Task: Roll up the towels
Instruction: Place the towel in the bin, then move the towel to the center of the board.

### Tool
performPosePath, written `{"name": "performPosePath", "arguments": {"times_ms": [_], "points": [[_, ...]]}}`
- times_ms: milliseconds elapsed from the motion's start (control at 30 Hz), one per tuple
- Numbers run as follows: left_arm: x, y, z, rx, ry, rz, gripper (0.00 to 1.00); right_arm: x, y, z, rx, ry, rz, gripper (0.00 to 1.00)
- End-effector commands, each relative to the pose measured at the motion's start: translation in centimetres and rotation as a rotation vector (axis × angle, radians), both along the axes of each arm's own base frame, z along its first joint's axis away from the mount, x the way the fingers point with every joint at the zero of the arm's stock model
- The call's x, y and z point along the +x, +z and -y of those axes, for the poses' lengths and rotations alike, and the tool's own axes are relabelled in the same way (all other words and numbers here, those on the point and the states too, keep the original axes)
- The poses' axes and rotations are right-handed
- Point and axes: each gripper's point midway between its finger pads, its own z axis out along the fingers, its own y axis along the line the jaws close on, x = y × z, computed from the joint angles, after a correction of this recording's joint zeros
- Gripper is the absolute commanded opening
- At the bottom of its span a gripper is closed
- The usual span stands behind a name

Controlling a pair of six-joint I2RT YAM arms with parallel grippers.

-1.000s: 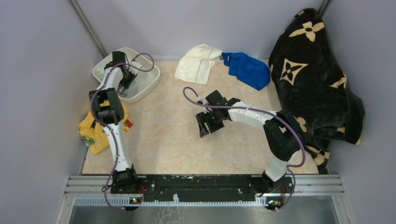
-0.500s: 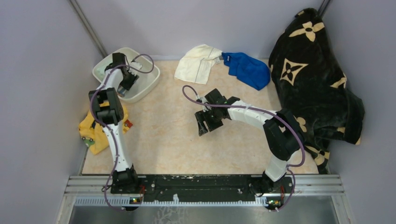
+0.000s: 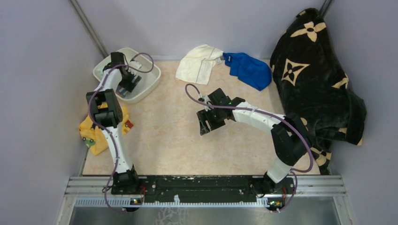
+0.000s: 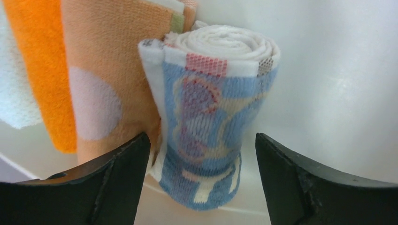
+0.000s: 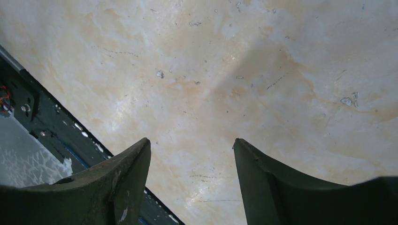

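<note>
Now | left gripper (image 4: 202, 140) spread astride cylindrical terry towel (image 4: 216, 93) | right gripper (image 5: 191, 143) spread, empty

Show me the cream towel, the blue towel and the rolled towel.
cream towel (image 3: 197, 65), top view, its flat middle.
blue towel (image 3: 249, 71), top view, its bunched middle.
rolled towel (image 4: 212, 123), left wrist view, its printed side.

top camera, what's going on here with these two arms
The robot is rolling towels. The left pincer is down in the white tub, open, facing a rolled printed towel that stands upright there; it is not closed on it. The right pincer hangs open and empty over the bare middle of the table. The cream towel and the blue towel lie unrolled at the far edge.
</note>
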Motion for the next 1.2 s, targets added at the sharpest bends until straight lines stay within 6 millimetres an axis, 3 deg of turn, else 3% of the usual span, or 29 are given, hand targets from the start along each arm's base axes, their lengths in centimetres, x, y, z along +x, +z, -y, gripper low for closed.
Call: {"name": "performPosePath", "arguments": {"times_ms": [0, 100, 167, 300, 433, 533, 667, 800, 1167], "points": [[-0.2, 4.1, 0.5, -0.019, -0.013, 0.072, 0.89, 0.9, 2.5, -0.4, 0.060, -0.007, 0.081, 0.65], [-0.3, 5.3, 0.7, -0.025, -0.008, 0.095, 0.99, 1.2, 3.1, 0.2, 0.044, -0.022, 0.115, 0.65], [-0.4, 6.7, 0.9, -0.029, -0.001, 0.126, 1.00, 1.7, 3.6, 0.6, 0.033, -0.031, 0.148, 0.66], [-0.2, 11.7, 0.8, -0.048, 0.090, 0.266, 1.00, 3.8, 4.9, 1.8, 0.000, -0.074, 0.232, 0.68], [-0.7, 18.3, 3.6, -0.148, 0.187, 0.459, 1.00, 7.5, 6.3, 4.0, -0.018, -0.189, 0.317, 0.69], [-1.7, 20.0, 8.5, -0.329, 0.217, 0.485, 1.00, 9.6, 7.4, 6.0, -0.013, -0.304, 0.366, 0.70], [-2.8, 18.9, 16.3, -0.462, 0.193, 0.472, 1.00, 10.7, 8.6, 8.8, -0.013, -0.432, 0.436, 0.72], [-2.8, 15.7, 22.5, -0.549, 0.207, 0.427, 1.00, 10.0, 9.2, 11.6, 0.001, -0.539, 0.469, 0.75], [4.2, 8.6, 32.7, -0.694, 0.192, 0.431, 0.97, 3.7, 8.9, 15.7, 0.019, -0.641, 0.482, 0.82]]}}
